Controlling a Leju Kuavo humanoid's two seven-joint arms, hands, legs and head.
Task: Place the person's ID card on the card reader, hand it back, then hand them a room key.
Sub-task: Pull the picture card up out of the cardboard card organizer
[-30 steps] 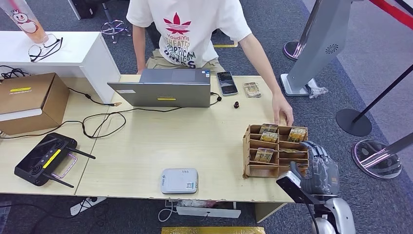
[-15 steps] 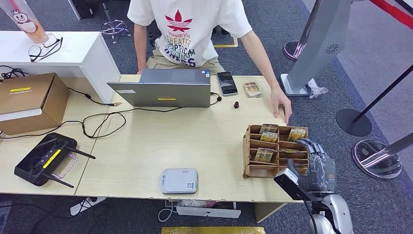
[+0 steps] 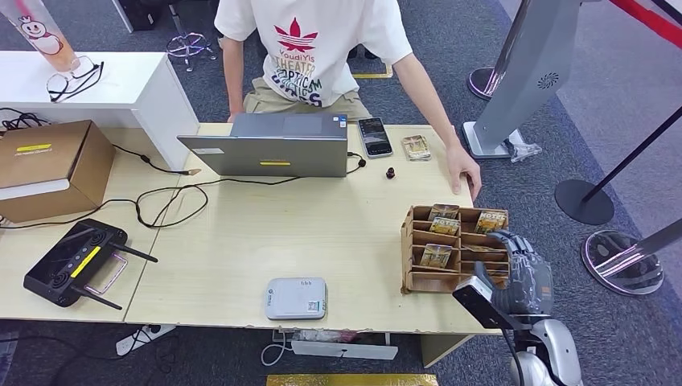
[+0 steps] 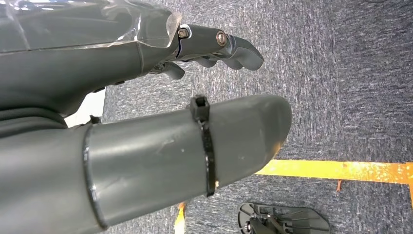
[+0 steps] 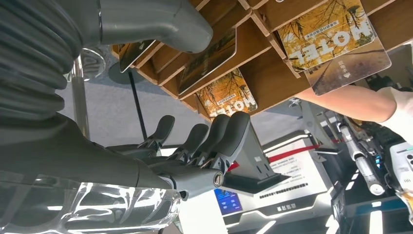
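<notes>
Cards printed "HOTEL" [image 3: 438,226] were seen standing in a wooden slotted rack [image 3: 414,257] at the table's [image 3: 322,233] right front corner, and the right hand [image 3: 527,277] was held just beside the rack's right side, fingers [image 5: 214,134] apart and nothing gripped. The white card reader [image 3: 297,298] lay at the front edge. The left hand [image 4: 204,48] was seen over carpet with fingers spread, empty, while a person's hand [image 3: 465,170] rested at the table's right edge; "YoudiYis" was read on the shirt [image 3: 310,40].

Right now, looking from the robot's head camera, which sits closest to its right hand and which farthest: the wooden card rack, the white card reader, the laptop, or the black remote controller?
From the right hand:
1. Wooden card rack, right beside the hand at the table's right end.
2. White card reader, near the front edge, to the left.
3. Laptop, at the far edge by the person.
4. Black remote controller, at the table's left end.
</notes>
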